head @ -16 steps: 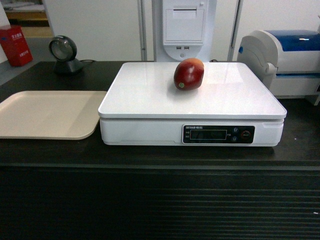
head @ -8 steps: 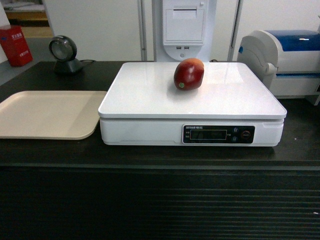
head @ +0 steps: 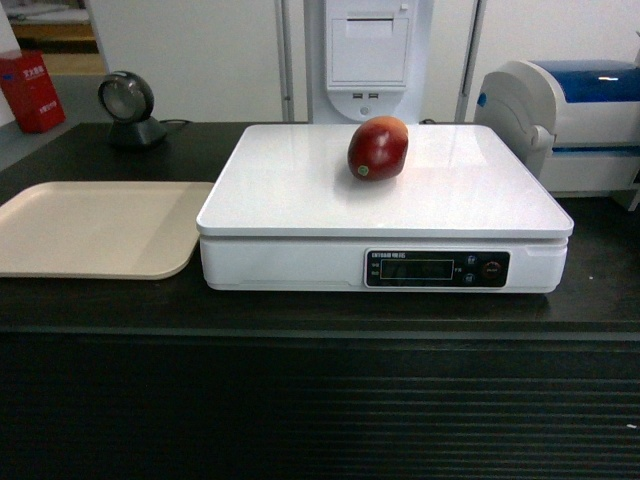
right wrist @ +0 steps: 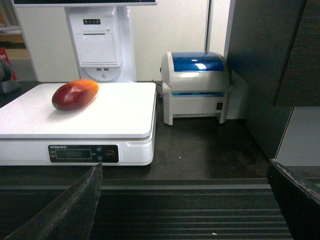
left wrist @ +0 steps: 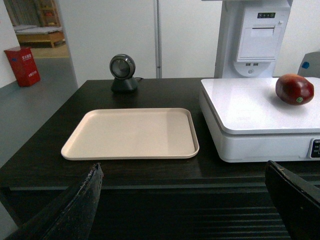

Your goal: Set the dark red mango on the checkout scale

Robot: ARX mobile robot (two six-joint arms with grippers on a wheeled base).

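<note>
Resting on its side toward the back of the scale [head: 385, 205], the dark red mango [head: 377, 147] sits on the glossy white platform in the head view, with the dark display panel [head: 437, 268] facing the camera below it; neither pincer shows in this view, so nothing here can be placed against them. The scale stands on the checkout [head: 320, 400], whose ribbed front fills the lower part of the picture, with a flat beige tray [head: 95, 228] just beside the scale's left edge, a round black scanner [head: 128, 108] behind the tray, a white receipt unit [head: 368, 55] behind the scale and a white-and-blue printer [head: 570, 120] to its right. From the left wrist view, the left pincer [left wrist: 185, 200] is spread wide, its 2 dark fingers [left wrist: 75, 210] at the bottom corners with nothing between them; the tray lies ahead of it across the counter edge, and the mango [left wrist: 294, 89] is ahead and far to its right on the scale [left wrist: 250, 120], well apart from both fingers. From the right wrist view, the right pincer [right wrist: 185, 200] is likewise wide apart and holds nothing, its fingers [right wrist: 70, 212] low at the picture's bottom corners; the mango [right wrist: 74, 94] lies ahead and to its left on the scale [right wrist: 100, 125], with the printer [right wrist: 196, 85] ahead, just right of the scale.
</note>
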